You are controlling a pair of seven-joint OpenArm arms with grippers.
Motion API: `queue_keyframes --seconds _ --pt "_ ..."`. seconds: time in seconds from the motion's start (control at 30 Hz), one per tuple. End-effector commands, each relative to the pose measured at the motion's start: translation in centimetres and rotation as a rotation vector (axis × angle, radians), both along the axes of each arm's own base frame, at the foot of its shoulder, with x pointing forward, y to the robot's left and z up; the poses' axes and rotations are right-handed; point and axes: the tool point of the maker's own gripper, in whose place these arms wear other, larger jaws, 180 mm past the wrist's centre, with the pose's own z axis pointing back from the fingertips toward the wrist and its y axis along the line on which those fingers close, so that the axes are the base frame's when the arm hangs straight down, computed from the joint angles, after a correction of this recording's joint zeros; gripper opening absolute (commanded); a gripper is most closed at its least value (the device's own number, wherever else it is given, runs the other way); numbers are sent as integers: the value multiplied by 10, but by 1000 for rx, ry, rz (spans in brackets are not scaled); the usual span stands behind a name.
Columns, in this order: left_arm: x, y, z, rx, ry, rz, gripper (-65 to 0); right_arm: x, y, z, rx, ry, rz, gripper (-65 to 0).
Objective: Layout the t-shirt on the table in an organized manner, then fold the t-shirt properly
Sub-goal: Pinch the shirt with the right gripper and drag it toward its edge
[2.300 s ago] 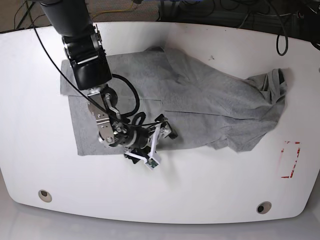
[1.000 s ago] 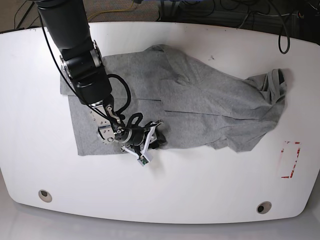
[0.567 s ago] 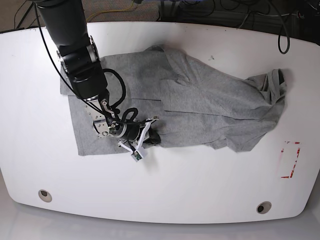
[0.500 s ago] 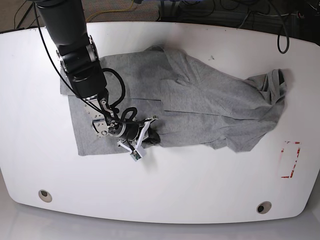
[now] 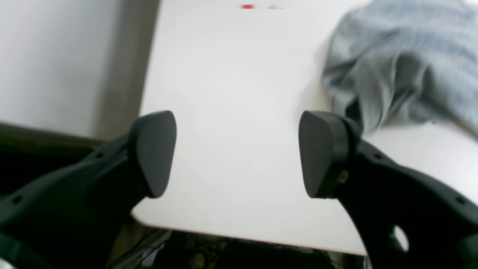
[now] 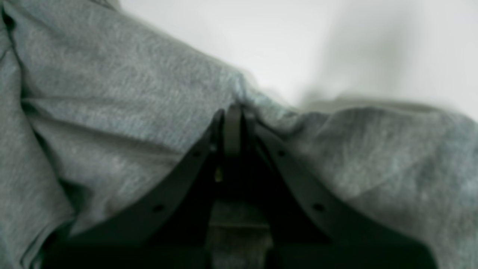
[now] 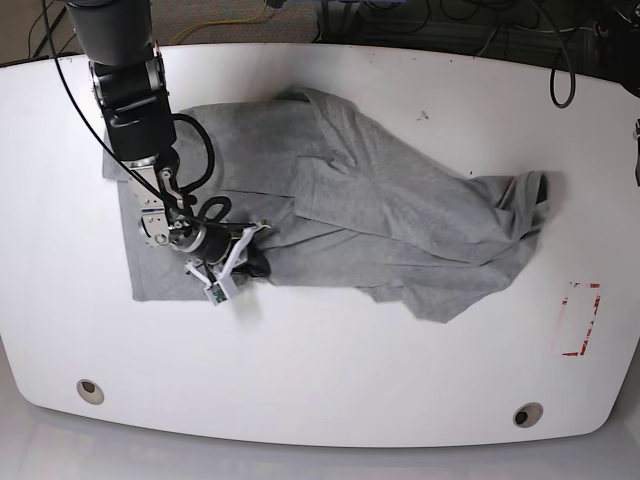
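Observation:
The grey t-shirt (image 7: 400,215) lies wrinkled and partly doubled over across the white table (image 7: 350,380), running from the left side to right of centre. My right gripper (image 7: 258,266) is at the shirt's near hem, shut on a pinch of fabric. In the right wrist view the closed fingertips (image 6: 232,123) clamp a raised ridge of t-shirt (image 6: 112,112). My left gripper (image 5: 237,153) hangs open over bare table (image 5: 231,93) near its edge. A bunched part of the t-shirt (image 5: 403,63) lies to the right of its fingers, apart from them.
A red tape mark (image 7: 580,320) sits at the right of the table, with round grommet holes at the near left (image 7: 90,390) and near right (image 7: 527,415). Cables lie beyond the far edge. The right arm's black links (image 7: 130,90) reach in from the far left.
The right gripper has shut on the shirt's near hem and pulled left. The whole t-shirt slid left with it, and its right end drew away from the tape mark.

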Motion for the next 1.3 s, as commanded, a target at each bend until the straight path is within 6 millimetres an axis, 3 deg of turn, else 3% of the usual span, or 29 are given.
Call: queue_keyframes --seconds 0.0,0.27,0.3,0.63,0.87,1.1,1.27 --pt "9 -4 12 25 -34 -38 -179 4 -30 6 -63 -5 -42 -650" --pt "23 -36 -8 -11 21 -146 -179 -12 -75 13 -73 -9 -147 -650" --pt "25 -47 -16 -31 33 -171 -179 -16 -83 14 -75 -7 -166 -650" --pt "51 -116 -42 -138 43 -331 -179 -39 -106 29 -93 -32 -223 -650" --pt "64 -203 -65 -271 62 -509 -179 -46 -101 37 -112 -38 -201 -650" --pt "69 -293 -70 -386 61 -699 -179 -45 -96 42 -117 -45 -188 -650" --pt "72 -331 -75 -436 82 -735 -179 -42 -94 49 -119 -65 -180 -636"
